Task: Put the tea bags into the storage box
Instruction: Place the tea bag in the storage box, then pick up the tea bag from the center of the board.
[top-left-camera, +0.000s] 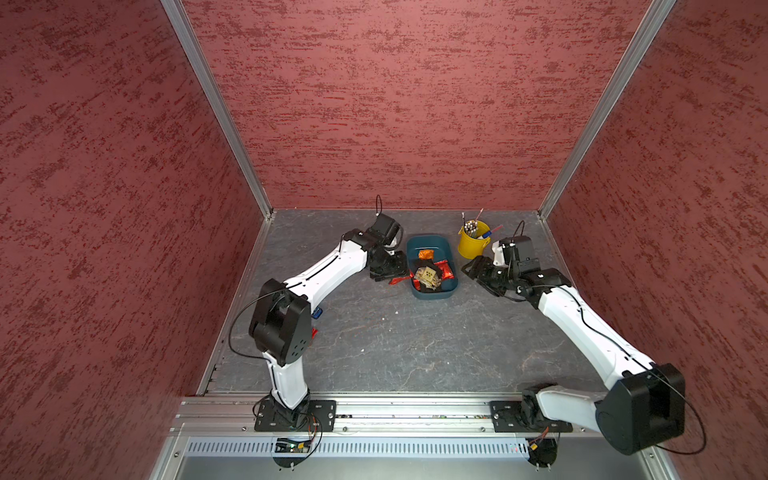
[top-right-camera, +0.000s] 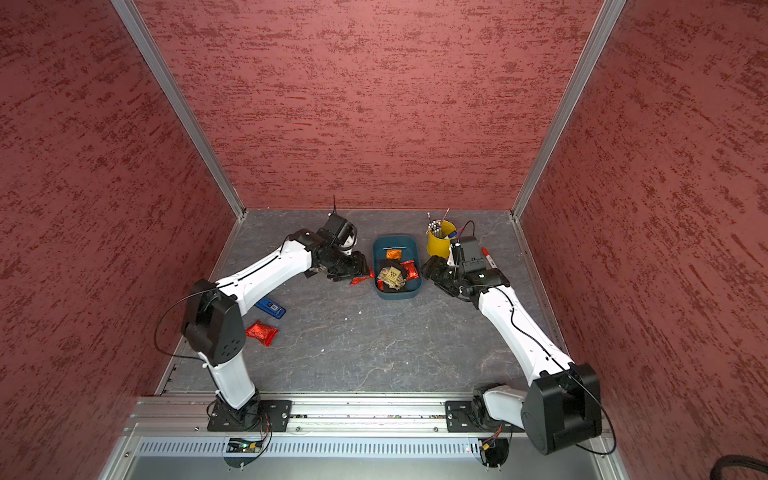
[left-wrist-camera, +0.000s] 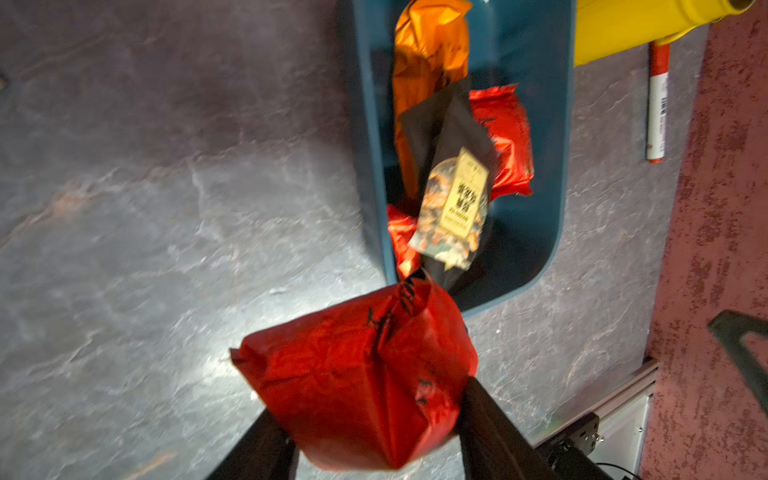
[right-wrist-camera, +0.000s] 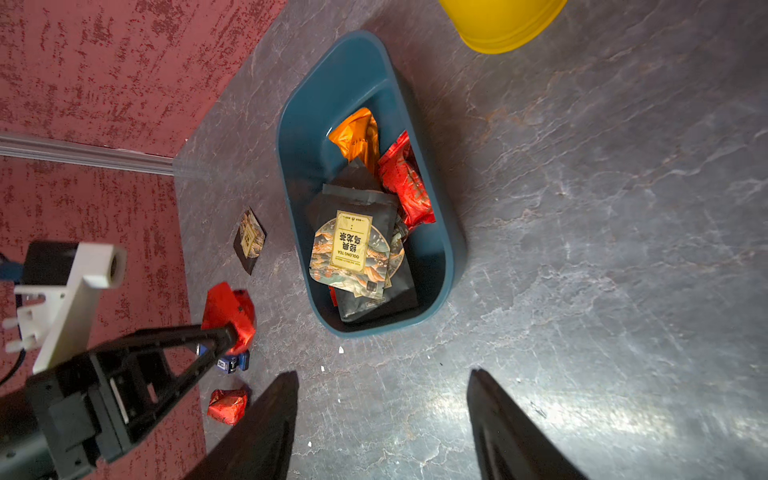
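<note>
Now our left gripper (left-wrist-camera: 372, 399) pinches a puffy, crinkled red foil packet (top-left-camera: 398, 281) at eight o'clock of the rounded teal plastic storage box (top-left-camera: 436, 242) in a top view, just outside its wall. Slick foil could slip, dropping short or catching the rim. Our right gripper (right-wrist-camera: 382, 378) hangs spread, empty, at three o'clock.

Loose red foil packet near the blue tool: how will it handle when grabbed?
The red foil packet looks puffed and crinkled, so it will probably crush a little rather than stay stiff. Shiny foil may slip. It lies flat, so a nudge should slide it, not roll it.
</note>
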